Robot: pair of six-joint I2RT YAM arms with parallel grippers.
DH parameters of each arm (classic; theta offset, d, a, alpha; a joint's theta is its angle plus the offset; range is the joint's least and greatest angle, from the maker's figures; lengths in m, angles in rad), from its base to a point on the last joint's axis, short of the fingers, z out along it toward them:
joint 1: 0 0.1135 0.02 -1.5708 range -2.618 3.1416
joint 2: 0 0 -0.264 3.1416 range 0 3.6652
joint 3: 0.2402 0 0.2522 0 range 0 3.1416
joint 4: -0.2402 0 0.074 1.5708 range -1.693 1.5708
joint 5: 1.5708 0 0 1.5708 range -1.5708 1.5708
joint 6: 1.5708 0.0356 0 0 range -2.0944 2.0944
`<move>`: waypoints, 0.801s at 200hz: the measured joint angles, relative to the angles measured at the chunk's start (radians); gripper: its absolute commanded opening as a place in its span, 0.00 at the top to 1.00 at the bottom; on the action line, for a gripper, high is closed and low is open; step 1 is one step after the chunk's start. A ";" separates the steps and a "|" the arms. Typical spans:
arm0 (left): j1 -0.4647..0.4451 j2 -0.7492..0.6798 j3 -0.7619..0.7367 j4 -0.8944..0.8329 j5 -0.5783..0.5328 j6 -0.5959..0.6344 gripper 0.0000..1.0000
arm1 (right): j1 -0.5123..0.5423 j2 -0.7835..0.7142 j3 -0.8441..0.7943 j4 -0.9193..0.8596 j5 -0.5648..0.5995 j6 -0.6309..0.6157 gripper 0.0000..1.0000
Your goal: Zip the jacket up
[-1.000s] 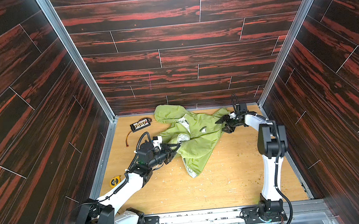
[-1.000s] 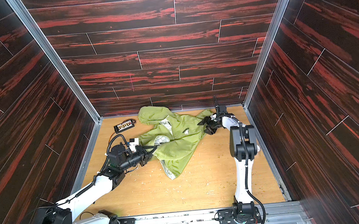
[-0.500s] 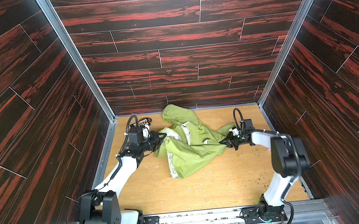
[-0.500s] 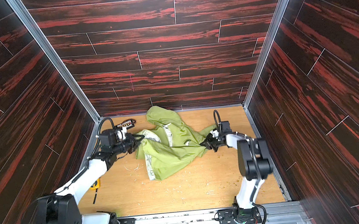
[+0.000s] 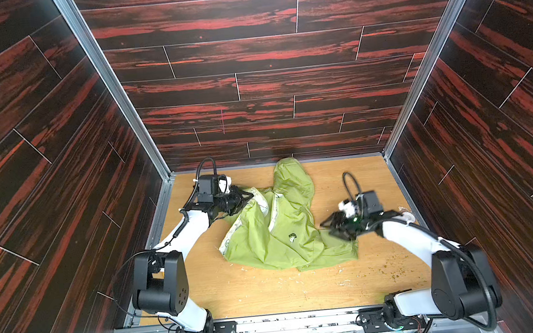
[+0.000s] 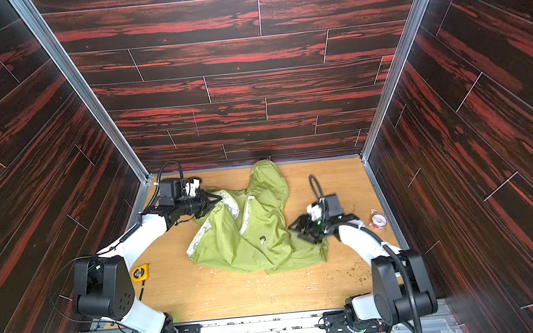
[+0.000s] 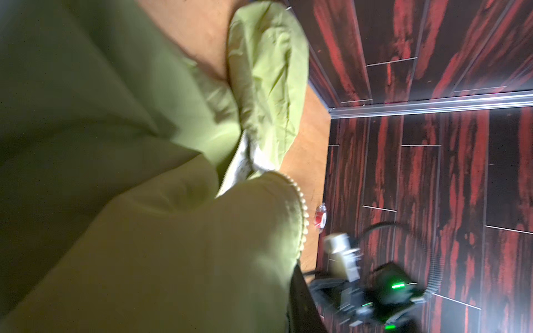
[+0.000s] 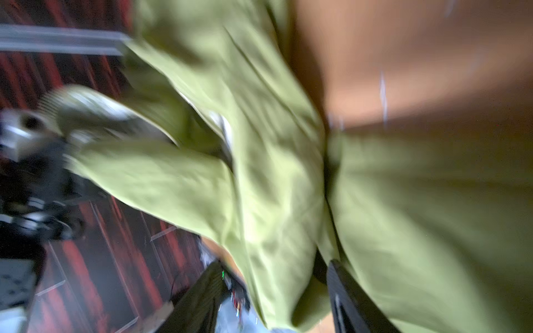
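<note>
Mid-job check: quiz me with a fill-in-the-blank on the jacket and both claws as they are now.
1. The jacket lies on the table with its front zipper ____.
2. The left claw grips the jacket's edge; the right claw has its jaws standing ____.
3. The tape measure beside the left arm is ____.
Missing words: unzipped, open, yellow.

Jacket (image 5: 284, 238): thin cloth, matt with a faint sheen, creased; pale lining (image 5: 262, 204) is printed. Bench (image 5: 269, 292): light wood, smooth, matt, crumb-speckled. Walls (image 5: 248, 53): dark red wood-grain panels, glossy. Corner rails (image 5: 111, 85): brushed metal. Arm shells (image 5: 191, 228): glossy white plastic; joints (image 5: 160, 282) are matt black.
</note>
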 measured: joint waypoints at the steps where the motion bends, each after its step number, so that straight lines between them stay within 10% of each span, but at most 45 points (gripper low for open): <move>1: 0.000 -0.003 -0.004 -0.002 -0.001 0.000 1.00 | -0.003 0.000 0.016 -0.006 0.006 -0.006 0.35; 48: 0.000 -0.121 -0.090 -0.040 -0.036 0.007 1.00 | 0.057 0.106 0.428 -0.125 0.084 -0.102 0.26; 160: 0.000 -0.280 -0.246 -0.103 -0.060 -0.006 1.00 | 0.320 1.073 1.454 -0.465 0.333 -0.076 0.25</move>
